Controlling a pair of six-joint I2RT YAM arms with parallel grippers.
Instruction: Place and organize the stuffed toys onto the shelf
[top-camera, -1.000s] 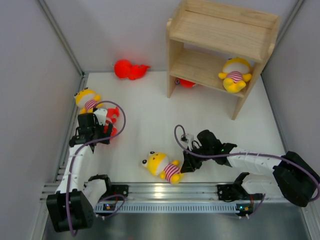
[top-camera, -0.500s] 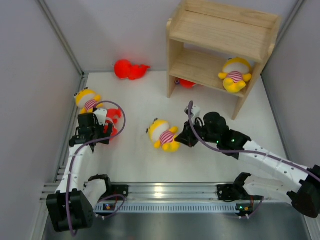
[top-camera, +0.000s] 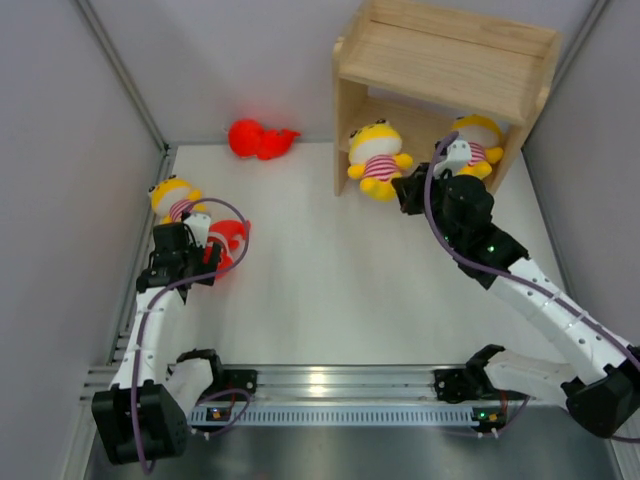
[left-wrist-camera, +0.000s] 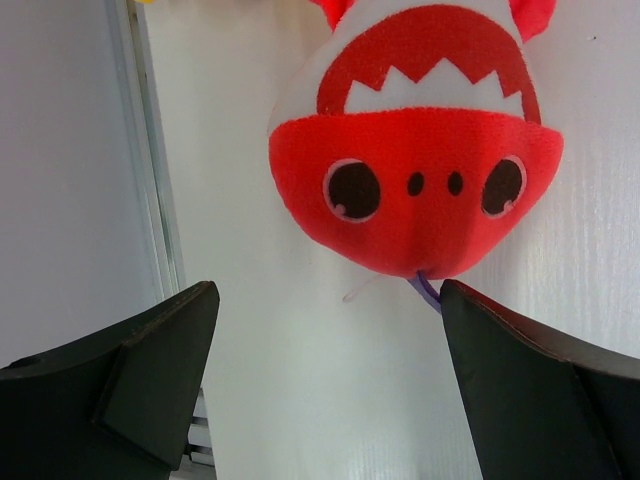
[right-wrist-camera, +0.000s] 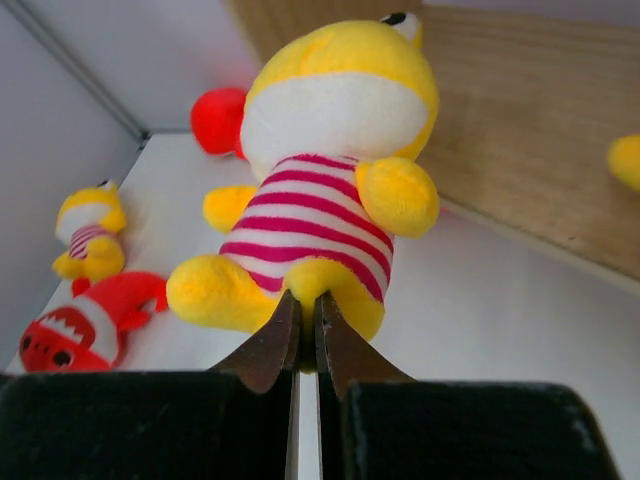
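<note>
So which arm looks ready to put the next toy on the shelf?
Right. The right gripper is shut on a yellow striped toy beside the shelf. The left gripper is open, facing a red shark close in front of it.

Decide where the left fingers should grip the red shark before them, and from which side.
Take the red shark by its tapered snout, below the eyes, coming straight in from the snout end. It faces the left gripper, and higher up the head looks wider than the gap between the open fingers. It sits right of centre in the wrist view, so shift first.
</note>
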